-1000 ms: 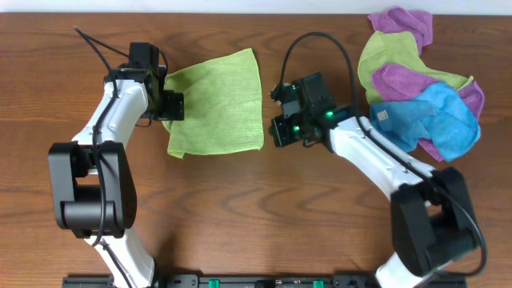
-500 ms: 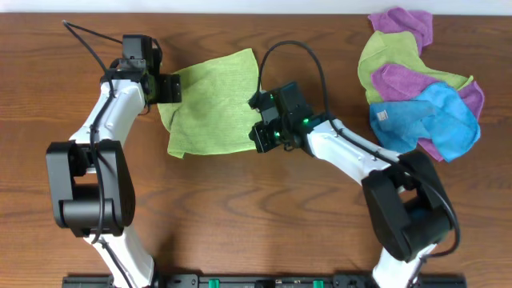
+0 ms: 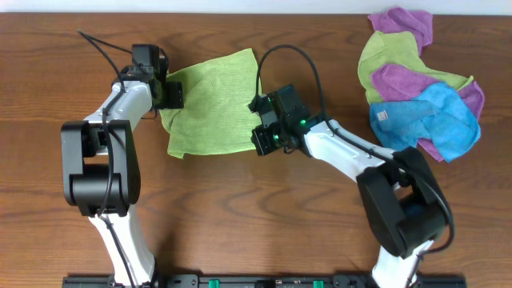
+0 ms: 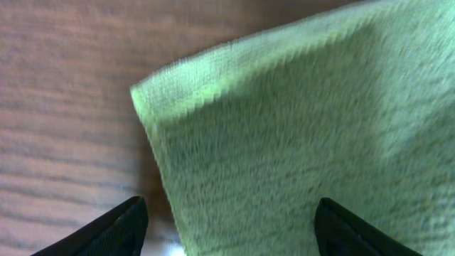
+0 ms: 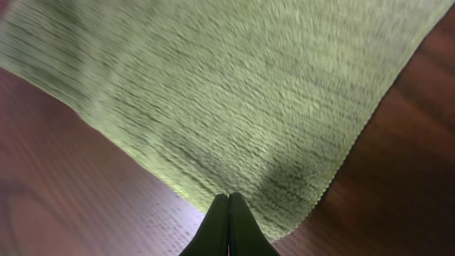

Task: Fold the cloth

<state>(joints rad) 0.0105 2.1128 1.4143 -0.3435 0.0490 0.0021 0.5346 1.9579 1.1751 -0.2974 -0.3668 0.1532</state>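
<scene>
Cloth (image 3: 216, 100): lime-green, ribbed microfibre, squarish.

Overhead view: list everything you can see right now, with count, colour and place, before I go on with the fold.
cloth: one, bright lime green, spread flat at the upper middle of the table between the two grippers
purple cloths: at least two, in the heap at the upper right corner
duller green cloth: one, in the same heap, partly under the purple
blue cloth: one, at the front of the heap, with a small white tag on its left
table: one, brown wood, under everything
left gripper: one, black, open, fingers either side of the cloth's left edge
right gripper: one, black, fingers together at the cloth's lower right corner; whether it pinches the fabric is unclear
</scene>
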